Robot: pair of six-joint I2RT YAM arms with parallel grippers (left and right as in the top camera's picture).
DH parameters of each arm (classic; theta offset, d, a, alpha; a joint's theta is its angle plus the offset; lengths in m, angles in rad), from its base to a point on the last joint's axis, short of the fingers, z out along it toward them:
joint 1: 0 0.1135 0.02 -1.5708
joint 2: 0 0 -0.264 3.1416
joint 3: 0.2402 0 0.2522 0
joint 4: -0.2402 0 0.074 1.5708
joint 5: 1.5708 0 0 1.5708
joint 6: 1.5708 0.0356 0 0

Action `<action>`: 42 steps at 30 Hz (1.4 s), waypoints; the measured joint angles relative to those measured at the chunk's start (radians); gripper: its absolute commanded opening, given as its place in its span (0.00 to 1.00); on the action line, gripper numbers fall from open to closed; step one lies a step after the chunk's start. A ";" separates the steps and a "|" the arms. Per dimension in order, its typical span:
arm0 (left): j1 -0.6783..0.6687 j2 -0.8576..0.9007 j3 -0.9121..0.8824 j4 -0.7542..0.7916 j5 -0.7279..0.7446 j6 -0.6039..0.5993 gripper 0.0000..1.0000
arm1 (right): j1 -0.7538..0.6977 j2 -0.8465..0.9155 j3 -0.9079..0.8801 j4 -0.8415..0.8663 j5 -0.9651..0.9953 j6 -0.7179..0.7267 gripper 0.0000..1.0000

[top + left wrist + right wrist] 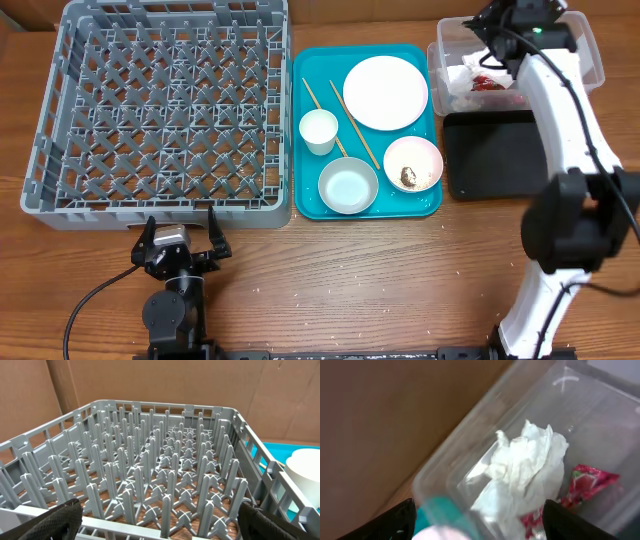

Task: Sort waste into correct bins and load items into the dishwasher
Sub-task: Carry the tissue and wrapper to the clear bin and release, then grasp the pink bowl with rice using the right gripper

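The crumpled white napkin (pixel 465 80) and the red-and-white wrapper (pixel 490 83) lie in the clear tub (pixel 590 50); both show in the right wrist view, napkin (pixel 525 467), wrapper (pixel 587 482). My right gripper (pixel 487 22) is open and empty above the tub's left end. The black tray (pixel 490 155) sits in front of the tub. On the teal tray (pixel 310 195) are the plate (pixel 385 92), the cup (pixel 319 131), the chopsticks (pixel 355 125), an empty bowl (pixel 348 186) and a bowl (pixel 413 164) with a brown lump (pixel 408 177). My left gripper (pixel 180 245) is open at the grey rack's (pixel 160 110) front edge.
The rack's pegs (pixel 165 470) fill the left wrist view, with the cup (pixel 302 477) at the right edge. The wooden table (pixel 330 290) in front of the teal tray is bare. My right arm reaches over the black tray.
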 measured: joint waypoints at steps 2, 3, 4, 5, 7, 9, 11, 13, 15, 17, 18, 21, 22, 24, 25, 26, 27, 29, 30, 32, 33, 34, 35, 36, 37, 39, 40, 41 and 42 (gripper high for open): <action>0.000 0.000 0.000 0.000 0.000 0.000 1.00 | 0.028 -0.117 0.000 -0.106 -0.087 -0.050 0.82; 0.000 0.000 0.000 0.000 0.000 0.000 1.00 | 0.043 -0.151 0.004 -0.132 -0.113 -0.060 0.82; 0.000 0.000 0.000 0.000 0.000 0.000 1.00 | 0.075 -0.192 0.015 -0.210 -0.154 -0.073 0.81; 0.000 0.000 0.000 0.000 0.000 0.000 1.00 | 0.104 -0.217 0.018 -0.261 -0.180 -0.082 0.80; 0.000 0.000 0.000 0.000 0.000 0.000 1.00 | 0.190 -0.228 0.010 -0.340 -0.227 -0.097 0.79; 0.000 0.000 0.000 0.000 0.000 0.000 1.00 | 0.259 -0.209 -0.067 -0.358 -0.237 -0.105 0.76; 0.000 0.000 0.000 0.000 0.000 0.000 1.00 | 0.296 -0.187 -0.133 -0.360 -0.239 -0.108 0.72; 0.000 0.000 0.000 0.000 0.000 0.000 1.00 | 0.327 -0.165 -0.204 -0.342 -0.239 -0.110 0.63; 0.000 0.000 0.000 0.000 0.000 0.000 1.00 | 0.355 -0.135 -0.287 -0.306 -0.240 -0.115 0.57; 0.000 0.000 0.000 0.000 0.000 0.000 1.00 | 0.366 -0.104 -0.343 -0.247 -0.243 -0.119 0.53; 0.000 0.000 0.000 0.000 0.000 0.000 1.00 | 0.370 -0.086 -0.369 -0.226 -0.243 -0.119 0.52; 0.000 0.000 0.000 0.000 0.000 0.000 1.00 | 0.372 -0.036 -0.377 -0.211 -0.243 -0.121 0.44; 0.000 0.000 0.000 0.000 0.000 0.000 1.00 | 0.372 -0.024 -0.378 -0.207 -0.243 -0.119 0.42; 0.000 0.000 0.000 0.000 0.000 0.000 1.00 | 0.372 -0.004 -0.378 -0.202 -0.243 -0.120 0.39; 0.000 0.000 0.000 0.000 0.000 0.000 1.00 | 0.372 0.014 -0.380 -0.201 -0.243 -0.123 0.36; 0.000 0.000 0.000 0.000 0.000 0.000 1.00 | 0.372 0.019 -0.381 -0.200 -0.243 -0.120 0.34; 0.000 0.000 0.000 0.000 0.000 0.000 1.00 | 0.372 0.024 -0.387 -0.194 -0.242 -0.121 0.30; 0.000 0.000 0.000 0.000 0.000 0.000 1.00 | 0.372 0.024 -0.396 -0.191 -0.242 -0.118 0.25; 0.000 0.000 0.000 0.000 0.000 0.000 1.00 | 0.372 0.024 -0.401 -0.184 -0.242 -0.122 0.21; 0.000 0.000 0.000 0.000 0.000 0.000 1.00 | 0.372 0.024 -0.409 -0.179 -0.242 -0.118 0.14; 0.000 0.000 0.000 0.000 0.000 0.000 1.00 | 0.372 0.024 -0.411 -0.180 -0.242 -0.119 0.10; 0.000 0.000 0.000 0.000 0.000 0.000 1.00 | 0.372 0.024 -0.412 -0.181 -0.243 -0.122 0.04; 0.000 0.000 0.000 0.000 0.000 0.000 1.00 | 0.372 0.024 -0.413 -0.178 -0.246 -0.121 0.04; 0.000 0.000 0.000 0.000 0.000 0.000 1.00 | 0.376 0.024 -0.413 -0.180 -0.241 -0.120 0.04; 0.000 0.000 0.000 0.000 0.000 0.000 1.00 | 0.377 0.021 -0.413 -0.183 -0.235 -0.119 0.04; 0.000 0.000 0.000 0.000 0.000 0.000 1.00 | 0.378 0.020 -0.413 -0.183 -0.232 -0.119 0.04; 0.000 0.000 0.000 0.000 0.000 0.000 1.00 | 0.378 0.020 -0.413 -0.183 -0.232 -0.119 0.04; 0.000 0.000 0.000 0.000 0.000 0.000 1.00 | 0.377 0.020 -0.413 -0.184 -0.232 -0.119 0.04; 0.000 0.000 0.000 0.000 0.000 0.000 1.00 | 0.378 0.020 -0.412 -0.187 -0.233 -0.120 0.04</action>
